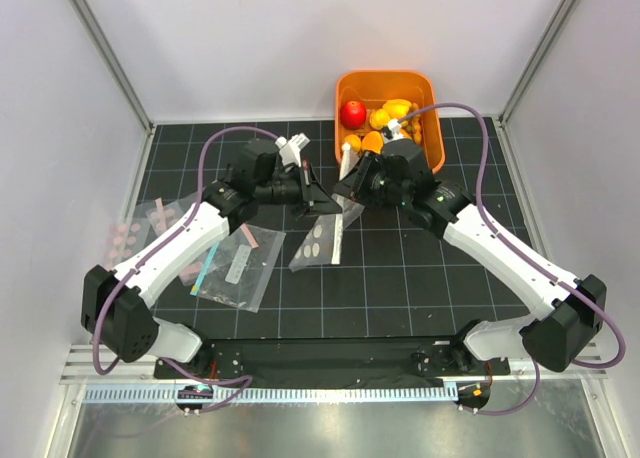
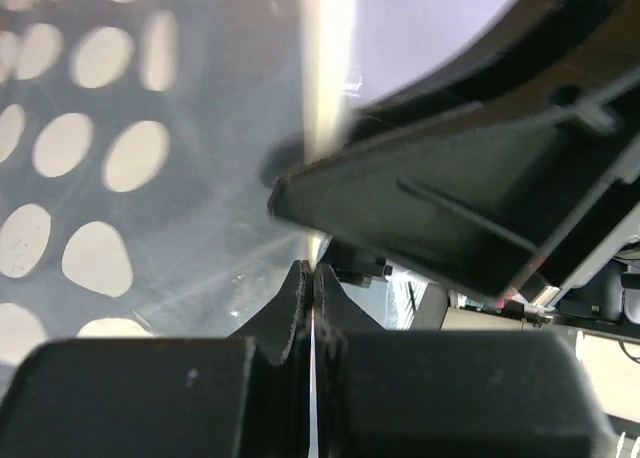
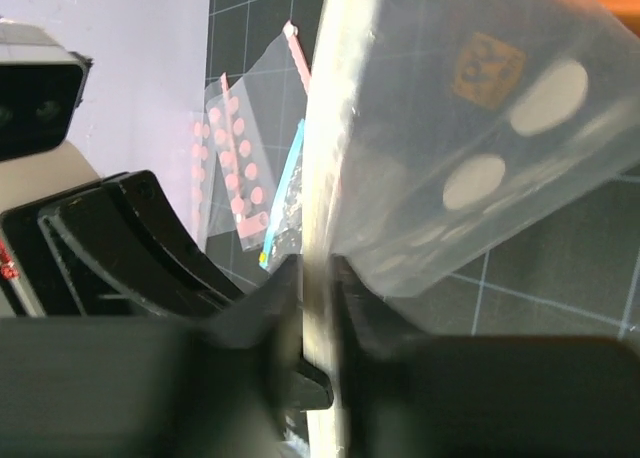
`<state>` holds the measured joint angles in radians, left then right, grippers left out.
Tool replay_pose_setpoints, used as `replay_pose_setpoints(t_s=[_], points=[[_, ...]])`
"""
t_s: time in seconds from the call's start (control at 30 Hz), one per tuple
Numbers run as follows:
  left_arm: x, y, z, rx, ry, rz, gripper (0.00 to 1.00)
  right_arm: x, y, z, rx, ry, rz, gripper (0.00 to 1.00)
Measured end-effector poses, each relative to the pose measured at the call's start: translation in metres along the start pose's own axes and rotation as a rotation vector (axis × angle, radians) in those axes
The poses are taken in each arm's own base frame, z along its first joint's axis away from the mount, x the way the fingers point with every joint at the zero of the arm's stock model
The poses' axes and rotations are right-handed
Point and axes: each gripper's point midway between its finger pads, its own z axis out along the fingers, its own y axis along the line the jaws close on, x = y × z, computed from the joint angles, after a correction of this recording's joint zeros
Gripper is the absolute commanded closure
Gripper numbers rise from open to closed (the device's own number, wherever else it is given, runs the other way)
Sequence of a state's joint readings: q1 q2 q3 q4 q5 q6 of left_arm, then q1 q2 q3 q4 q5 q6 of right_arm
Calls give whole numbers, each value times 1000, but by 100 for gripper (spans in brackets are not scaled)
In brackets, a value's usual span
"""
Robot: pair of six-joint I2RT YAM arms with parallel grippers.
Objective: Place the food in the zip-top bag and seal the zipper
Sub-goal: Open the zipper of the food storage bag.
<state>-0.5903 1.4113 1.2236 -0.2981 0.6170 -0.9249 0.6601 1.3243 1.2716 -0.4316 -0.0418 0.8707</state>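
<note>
While the zip-top bag (image 1: 320,243) hangs by its edge | left pincer (image 2: 312,276) clamped on it | right pincer (image 3: 318,270) opening around it

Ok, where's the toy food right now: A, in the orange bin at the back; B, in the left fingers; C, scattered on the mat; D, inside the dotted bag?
A: the red apple and the yellow-orange pieces lie in the orange bin, while the dotted bag looks flat and empty.
</note>
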Motion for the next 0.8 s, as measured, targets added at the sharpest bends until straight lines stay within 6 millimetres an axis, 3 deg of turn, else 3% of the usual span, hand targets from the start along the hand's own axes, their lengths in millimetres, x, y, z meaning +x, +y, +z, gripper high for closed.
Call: replay_pose_setpoints(t_s=[0.03, 0.17, 0.3, 0.47, 0.8], points=[[1, 0, 0, 2, 3, 2, 100, 1, -1, 0, 4, 4, 0, 47], [1, -2, -2, -1, 10, 21, 100, 3, -4, 0, 16, 11, -1, 28], [-1, -10, -9, -13, 18, 67, 100, 3, -4, 0, 18, 10, -5, 28], [-4, -17, -19, -40, 24, 133, 100, 5, -4, -1, 17, 18, -4, 34], [7, 1, -24, -137, 106, 184, 100, 9, -4, -2, 18, 35, -13, 47]])
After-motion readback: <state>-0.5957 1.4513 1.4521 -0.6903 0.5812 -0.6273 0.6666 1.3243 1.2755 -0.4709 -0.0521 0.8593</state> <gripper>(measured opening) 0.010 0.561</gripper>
